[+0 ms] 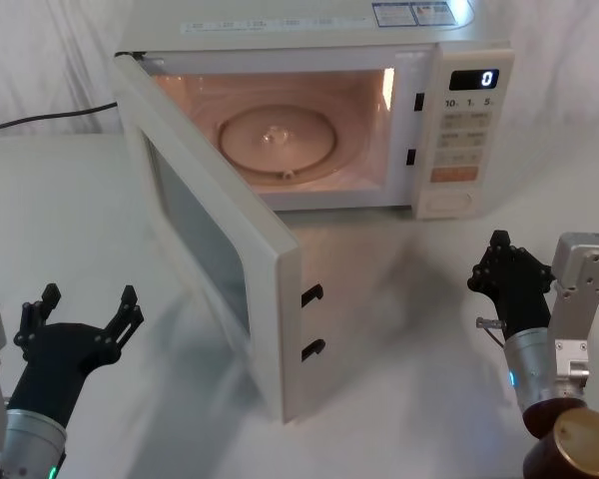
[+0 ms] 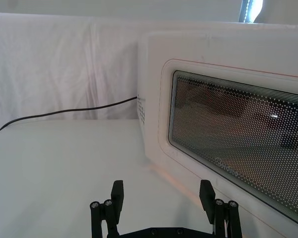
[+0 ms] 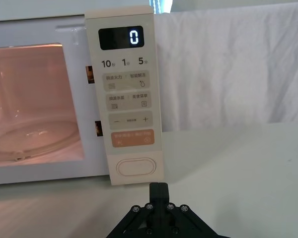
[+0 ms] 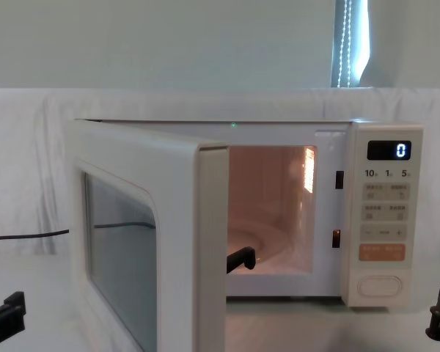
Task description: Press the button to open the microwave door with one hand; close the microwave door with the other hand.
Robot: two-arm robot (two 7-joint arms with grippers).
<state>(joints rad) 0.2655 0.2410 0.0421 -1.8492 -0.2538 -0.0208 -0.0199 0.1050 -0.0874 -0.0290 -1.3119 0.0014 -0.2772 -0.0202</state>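
Fingers of the left gripper are spread wide and hold nothing, hovering near the microwave door's outer face, on its window side. That door stands swung wide open toward the robot. The right gripper, its fingers pressed together and empty, sits in front of the button, apart from it. Closing looks to be what remains. A push landing near the door's hinge could shove the whole microwave across the tabletop; spread fingers might also snag the door's frame or glance off the window.
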